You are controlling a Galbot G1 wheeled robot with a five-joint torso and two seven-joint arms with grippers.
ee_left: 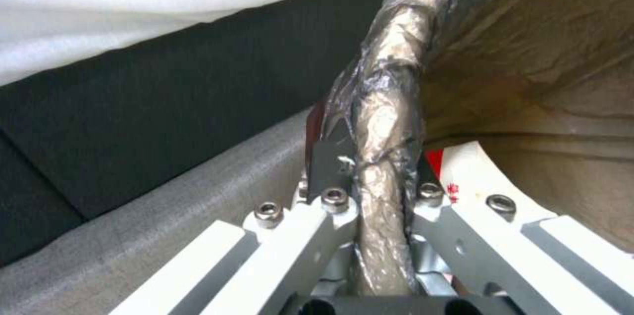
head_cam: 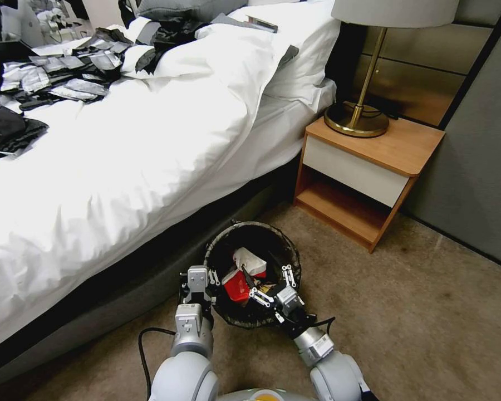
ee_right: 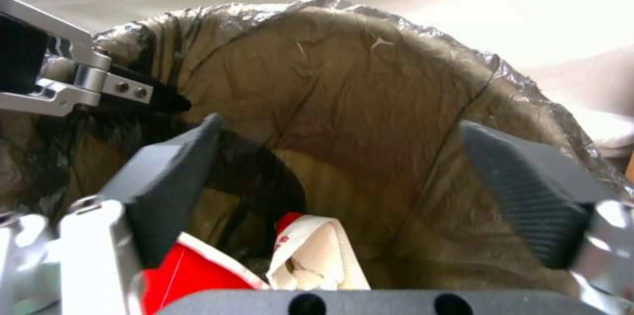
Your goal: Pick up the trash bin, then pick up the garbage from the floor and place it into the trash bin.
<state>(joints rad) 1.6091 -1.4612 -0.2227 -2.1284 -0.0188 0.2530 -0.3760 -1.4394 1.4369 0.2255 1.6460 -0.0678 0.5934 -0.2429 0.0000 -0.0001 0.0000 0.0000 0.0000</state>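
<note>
Trash bin [head_cam: 254,234]: dark liner over rim, held above carpet floor [head_cam: 428,312] beside bed [head_cam: 122,167], near nightstand [head_cam: 367,167]
Left gripper [head_cam: 201,284]: at bin's left rim; left wrist view shows jaws clamped on liner-wrapped rim [ee_left: 383,156], one finger [ee_left: 327,156] outside
Right gripper [head_cam: 270,284]: over bin mouth; right wrist view shows jaws spread wide, nothing between pads [ee_right: 522,191]
Garbage: red-and-white wrappers [head_cam: 245,275] inside bin; right wrist view shows them [ee_right: 264,260] low against liner [ee_right: 370,107]

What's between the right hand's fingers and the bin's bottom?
Red-and-white wrappers lie in the bin beneath the open right hand, as the right wrist view shows. The left hand clamps the rim.
</note>
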